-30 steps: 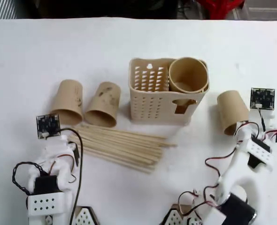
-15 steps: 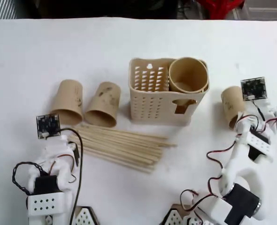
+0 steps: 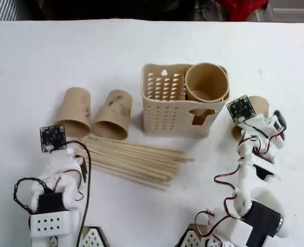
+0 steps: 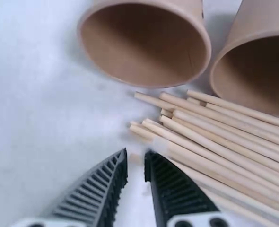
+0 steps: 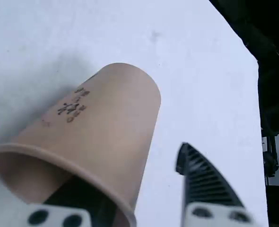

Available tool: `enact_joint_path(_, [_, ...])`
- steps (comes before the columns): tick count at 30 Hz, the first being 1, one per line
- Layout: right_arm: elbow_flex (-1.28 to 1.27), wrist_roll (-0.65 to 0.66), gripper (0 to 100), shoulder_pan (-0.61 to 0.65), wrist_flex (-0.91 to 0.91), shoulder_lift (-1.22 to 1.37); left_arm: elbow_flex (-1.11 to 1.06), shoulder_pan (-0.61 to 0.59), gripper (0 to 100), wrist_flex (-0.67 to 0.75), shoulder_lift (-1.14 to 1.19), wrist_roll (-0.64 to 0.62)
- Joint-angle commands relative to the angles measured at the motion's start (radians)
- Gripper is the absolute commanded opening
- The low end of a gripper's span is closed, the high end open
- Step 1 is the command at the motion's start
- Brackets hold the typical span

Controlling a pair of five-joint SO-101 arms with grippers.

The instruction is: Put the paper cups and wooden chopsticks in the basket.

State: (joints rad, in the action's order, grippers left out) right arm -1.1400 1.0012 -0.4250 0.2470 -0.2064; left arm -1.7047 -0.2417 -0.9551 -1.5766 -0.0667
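— Why is the right tool point(image 5: 144, 184) parked at the mouth of the lone cup point(image 5: 97, 137)?
— That cup lies on its side on the worktop point(image 3: 64, 56), just beside the basket point(image 3: 172, 116), so its rim is the only thin edge to grab. One finger is tucked inside the mouth and the other stands outside the wall with a gap showing. The jaws are apart, with nothing pinched yet
— And the idea behind that?
— My guess is to close on the wall, lift, turn the cup upright and drop it in. A standing cup point(image 3: 207, 82) already fills one compartment, mouth up, so nesting into it looks the tidy option
— What of the left tool point(image 4: 135, 158)?
— It is low over the worktop, fingers drawn almost together with only a sliver between, gripping nothing. It sits right at the near ends of the chopsticks point(image 4: 215, 142), which lie flat in a loose, fanned bundle
— Why there?
— Probably because the ends are where a stick can be nipped. Lying flat along their length, they give little purchase
— And the two cups point(image 3: 112, 114)?
— They are on their sides, mouths toward the left arm, right up against the far edge of the bundle. I'd expect them to roll if nudged, so the sticks want careful handling
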Motion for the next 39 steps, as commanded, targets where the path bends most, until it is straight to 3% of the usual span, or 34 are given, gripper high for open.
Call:
enact_joint_path(1, [-0.002,0.011,3.0,-0.016,0.025,-0.005,0.005,-0.001,8,-0.005,-0.008,-0.008])
enact_joint_path(16, [-0.009,0.003,1.5,-0.225,0.019,-0.016,0.005,-0.001,8,-0.005,-0.008,-0.008])
enact_joint_path(21, [0.006,0.002,1.5,-0.271,-0.128,-0.016,0.005,-0.001,8,-0.005,-0.008,-0.008])
enact_joint_path(27, [0.183,-0.232,1.5,-0.315,-0.418,-0.016,0.005,-0.002,8,-0.005,-0.008,-0.008])
enact_joint_path(39, [0.816,-0.443,1.5,-0.243,-1.285,-0.016,0.005,-0.002,8,-0.005,-0.008,-0.008])
